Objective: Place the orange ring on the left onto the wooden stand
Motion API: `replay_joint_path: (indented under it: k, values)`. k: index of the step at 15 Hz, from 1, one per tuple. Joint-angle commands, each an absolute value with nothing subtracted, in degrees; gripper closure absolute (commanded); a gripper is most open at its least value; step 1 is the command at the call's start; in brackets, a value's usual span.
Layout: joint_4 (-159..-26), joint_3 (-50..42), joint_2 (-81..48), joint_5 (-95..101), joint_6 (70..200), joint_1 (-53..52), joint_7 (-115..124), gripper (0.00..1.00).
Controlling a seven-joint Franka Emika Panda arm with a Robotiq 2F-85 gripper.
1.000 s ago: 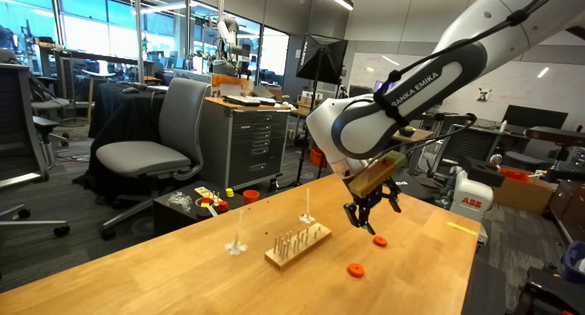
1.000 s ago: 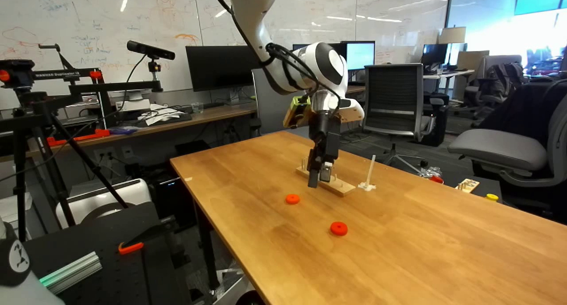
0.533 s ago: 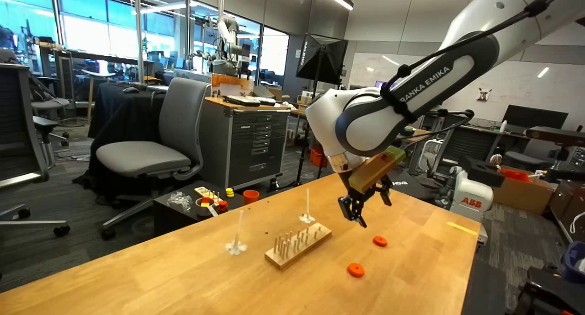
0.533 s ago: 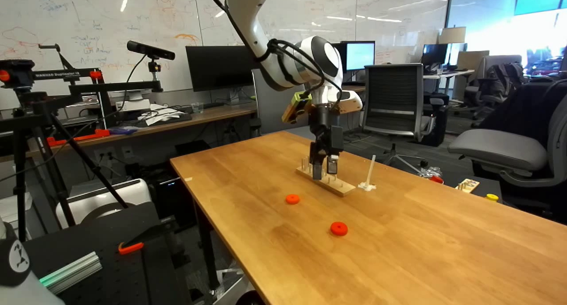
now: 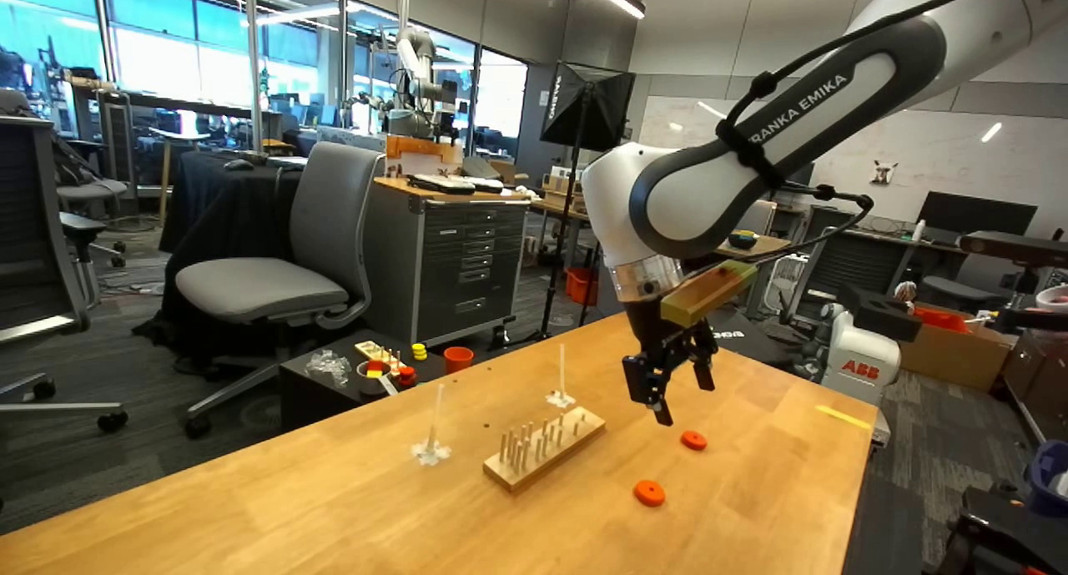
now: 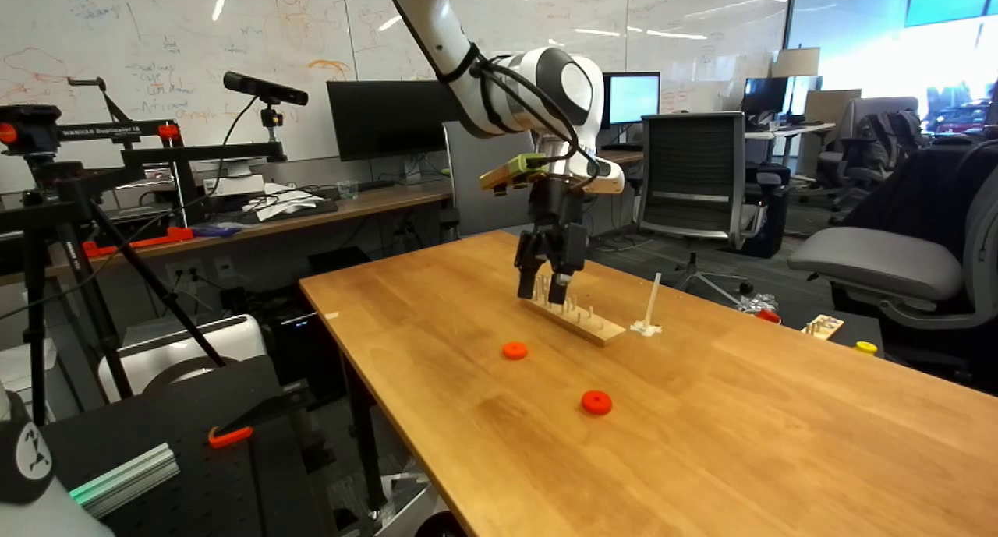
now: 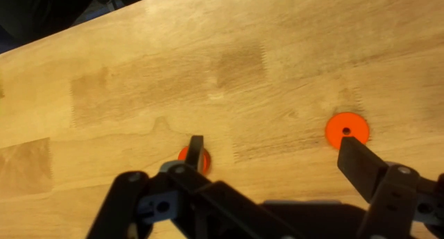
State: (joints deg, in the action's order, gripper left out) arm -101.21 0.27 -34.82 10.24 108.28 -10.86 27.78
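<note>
Left orange ring (image 5: 647, 496) on table (image 5: 350, 508), lower than claw (image 5: 685, 401), apart.

Gripper (image 7: 272, 140): jaws spread wide, tips about level with each other across the wrist view. Fingers (image 7: 359, 166): dark, well apart, directed downward in both exterior views. Wrist (image 5: 644, 279): above the jaws — tilted slightly in an exterior view. Arm (image 5: 797, 112): white with dark bands, set well above the jaws, slanting down from one side, then turning sharply toward them over the wrist. Of its parts seen in both exterior views, the jaws hang lowest.
</note>
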Motion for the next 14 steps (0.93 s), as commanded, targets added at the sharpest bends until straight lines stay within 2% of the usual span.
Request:
replay_joint_path:
  k: [1, 3, 10, 14]
  values:
    - [-101.2, -0.4, -34.8, 9.8, 108.2, -11.4, 27.2, 0.0]
    - [-101.3, -0.3, -34.8, 9.8, 108.2, -11.3, 26.9, 0.0]
    - [-107.4, 4.6, -35.6, 0.8, 125.3, -9.4, 14.4, 0.0]
    - [-108.9, 4.5, -37.5, -0.3, 129.4, -9.5, 13.0, 0.0]
